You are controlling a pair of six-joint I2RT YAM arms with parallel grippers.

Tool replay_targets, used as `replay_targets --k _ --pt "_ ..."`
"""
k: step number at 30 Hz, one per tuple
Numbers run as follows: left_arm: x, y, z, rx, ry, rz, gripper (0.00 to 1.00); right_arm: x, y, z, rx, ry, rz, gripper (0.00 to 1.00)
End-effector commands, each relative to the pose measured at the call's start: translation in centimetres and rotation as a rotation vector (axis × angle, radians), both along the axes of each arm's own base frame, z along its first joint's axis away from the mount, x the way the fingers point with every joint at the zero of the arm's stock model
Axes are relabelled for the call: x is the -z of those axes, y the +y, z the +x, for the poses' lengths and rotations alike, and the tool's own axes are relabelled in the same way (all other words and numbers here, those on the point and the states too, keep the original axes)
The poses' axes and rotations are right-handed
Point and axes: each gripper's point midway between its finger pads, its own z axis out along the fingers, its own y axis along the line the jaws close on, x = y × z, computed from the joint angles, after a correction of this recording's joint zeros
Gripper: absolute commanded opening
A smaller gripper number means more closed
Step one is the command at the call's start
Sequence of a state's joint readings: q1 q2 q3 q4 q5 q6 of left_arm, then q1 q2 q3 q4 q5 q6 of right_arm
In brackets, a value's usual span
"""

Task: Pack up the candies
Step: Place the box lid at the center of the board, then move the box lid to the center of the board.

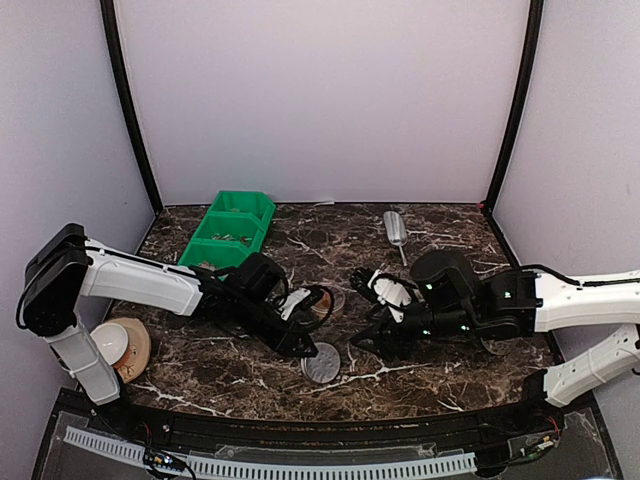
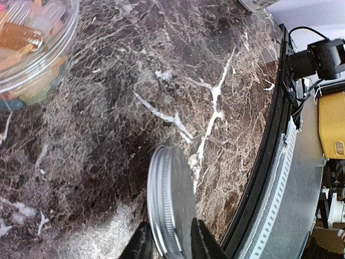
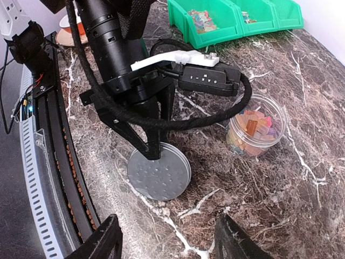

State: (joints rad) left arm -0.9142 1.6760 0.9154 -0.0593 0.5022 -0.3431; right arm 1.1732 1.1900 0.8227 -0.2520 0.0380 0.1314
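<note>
The candies (image 3: 253, 127) sit in a clear tub (image 3: 257, 135) that stands upright on the bench (image 3: 302, 205), mouth up and uncovered, just beyond the left arm. More of them lie in the green bin (image 3: 215, 21) at the back. The sweets in the tub are a jumble with no shared long axis. One orange bar stands nearly on end, and the rest lie every which way, so only the tub's vertical axis matters here. The step in hand looks to be capping. The left end effector (image 2: 171, 245) is set narrow, its fingers (image 2: 141, 245) on either side of the rim of the metal lid (image 3: 159, 175), which is tilted up on edge near the front of the bench. Whether they pinch the rim or merely straddle it I cannot tell from the wrist view. The right end effector (image 3: 172, 243) hangs part open and empty, well above the bench and facing the lid. To do this well, take the lid firmly by its rim and lift it clear before moving sideways. Carry it level, centre it over the mouth, and lower it squarely so the thread catches. The free right end effector would best steady the light tub, which I judge could slide or tip under an off-centre push.
</note>
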Motion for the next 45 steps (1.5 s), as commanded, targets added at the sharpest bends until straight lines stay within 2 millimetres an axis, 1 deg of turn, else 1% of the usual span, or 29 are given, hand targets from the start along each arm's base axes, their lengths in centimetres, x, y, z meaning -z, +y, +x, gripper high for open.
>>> replay_targets --k 1,6,9,14,19,23,25,28,32,33,34,35,36,37,39,45 --pt "1.0 0.6 0.2 -0.018 0.007 0.023 0.30 -1.1 0.6 0.2 -0.012 -0.008 0.020 0.59" --pt "0.9 0.4 0.4 -0.023 0.008 0.012 0.36 -1.5 0.5 0.3 -0.007 -0.014 0.021 0.60" --pt "1.0 0.4 0.6 -0.027 0.003 0.013 0.43 -1.5 0.5 0.3 -0.007 -0.017 0.019 0.60" --pt "0.8 0.4 1.1 -0.034 -0.022 0.012 0.50 -1.4 0.3 0.3 -0.005 -0.023 0.016 0.61" --pt "-0.4 0.8 2.4 -0.066 -0.076 0.001 0.64 -1.6 0.1 0.4 0.000 -0.037 0.031 0.65" --pt "-1.7 1.5 4.1 -0.104 -0.158 -0.002 0.73 -1.3 -0.1 0.5 0.008 -0.044 0.025 0.67" --pt "-2.3 2.0 5.0 -0.127 -0.214 -0.006 0.78 -1.3 -0.1 0.5 0.010 -0.046 0.024 0.75" --pt "-3.1 3.0 6.6 -0.172 -0.306 -0.012 0.84 -1.5 0.0 0.4 0.002 -0.049 0.043 0.77" --pt "-4.3 3.9 7.9 -0.225 -0.434 -0.047 0.88 -1.4 0.0 0.5 -0.005 -0.064 0.051 0.81" --pt "-4.7 4.1 8.1 -0.241 -0.465 -0.060 0.88 -1.2 0.0 0.5 -0.006 -0.065 0.044 0.84" --pt "-4.9 4.5 8.5 -0.265 -0.502 -0.074 0.90 -0.9 0.1 0.5 -0.009 -0.064 0.034 0.90" --pt "-4.9 4.8 8.6 -0.284 -0.526 -0.080 0.99 -0.6 0.2 0.5 -0.013 -0.063 0.024 0.93" --pt "-5.1 5.1 8.8 -0.303 -0.550 -0.092 0.99 -0.3 0.3 0.4 -0.019 -0.062 0.015 0.99" --pt "-5.2 5.3 9.0 -0.318 -0.573 -0.104 0.99 -0.1 0.4 0.4 -0.022 -0.064 0.007 0.98" --pt "-5.2 5.7 9.3 -0.349 -0.604 -0.120 0.99 0.4 0.6 0.5 -0.030 -0.074 -0.006 0.97" --pt "-4.2 7.3 10.9 -0.472 -0.654 -0.096 0.99 2.1 1.8 0.3 -0.060 -0.087 -0.038 0.97"
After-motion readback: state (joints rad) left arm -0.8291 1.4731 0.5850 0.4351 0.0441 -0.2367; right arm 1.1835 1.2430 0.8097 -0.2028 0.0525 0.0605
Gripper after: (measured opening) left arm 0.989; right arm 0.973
